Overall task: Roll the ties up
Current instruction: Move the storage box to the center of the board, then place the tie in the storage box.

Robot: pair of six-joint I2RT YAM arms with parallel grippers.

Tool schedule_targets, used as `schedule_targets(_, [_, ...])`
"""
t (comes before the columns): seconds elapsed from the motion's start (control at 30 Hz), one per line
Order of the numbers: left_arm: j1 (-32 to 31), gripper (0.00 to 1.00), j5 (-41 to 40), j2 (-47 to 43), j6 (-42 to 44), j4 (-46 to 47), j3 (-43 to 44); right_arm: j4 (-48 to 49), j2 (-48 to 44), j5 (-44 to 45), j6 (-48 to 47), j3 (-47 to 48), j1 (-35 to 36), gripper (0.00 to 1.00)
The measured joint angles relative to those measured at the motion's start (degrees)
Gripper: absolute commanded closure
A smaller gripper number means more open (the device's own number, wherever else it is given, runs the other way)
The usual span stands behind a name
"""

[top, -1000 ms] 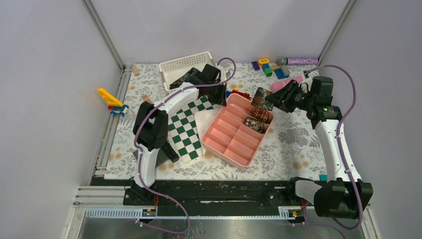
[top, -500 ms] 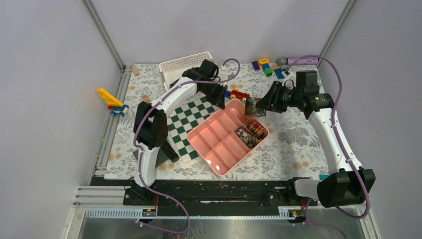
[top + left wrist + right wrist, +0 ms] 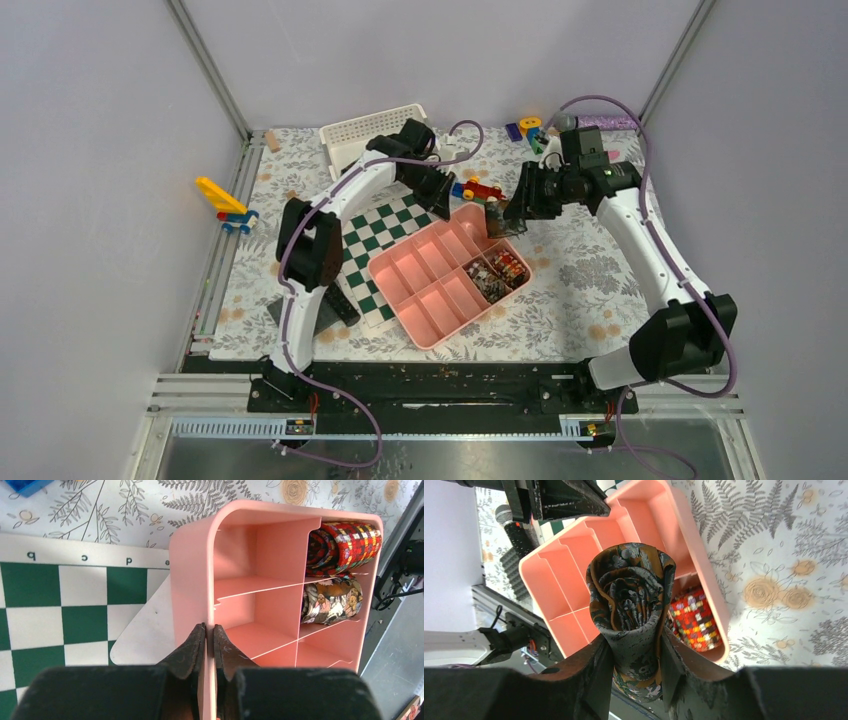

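The rolled tie [image 3: 631,605] hangs above the pink tray's [image 3: 192,570] far edge, its long axis in line with the fingers and its spiral end past their tips. The right gripper [image 3: 634,640] pinches its sides. The left gripper [image 3: 209,630] is clamped on the tray's wall.

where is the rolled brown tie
Top view, right of centre: the rolled tie sits in the right pincer over the far corner of the pink tray.
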Motion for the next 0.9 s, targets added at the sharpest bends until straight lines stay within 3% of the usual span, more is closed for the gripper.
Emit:
schedule_targets(0.13, [0.0,0.98,1.8,1.6,1.2,-0.7,2.1,-0.8,3.6,3.1,-2.2,4.5,2.2,0.59])
schedule_targets(0.33, [0.1,0.71,2.9,2.3,1.7,-0.5,2.5,-2.1,9.2,7.0,-5.6,9.7,4.7,0.59])
schedule_targets(0.53, [1.8,0.63,5.3,2.1,-2.4,4.5,1.5,-3.1,12.6,9.6,-7.6,11.4,5.2,0.59])
schedule_targets(0.7, [4.6,0.60,6.1,-0.5,-9.0,12.3,-5.4,-3.5,15.3,10.3,-8.7,12.8,6.0,0.59])
schedule_targets(0.9, [7.5,0.59,3.6,-10.9,-22.9,27.1,-21.4,-4.7,18.9,12.5,-10.3,15.6,8.0,0.59])
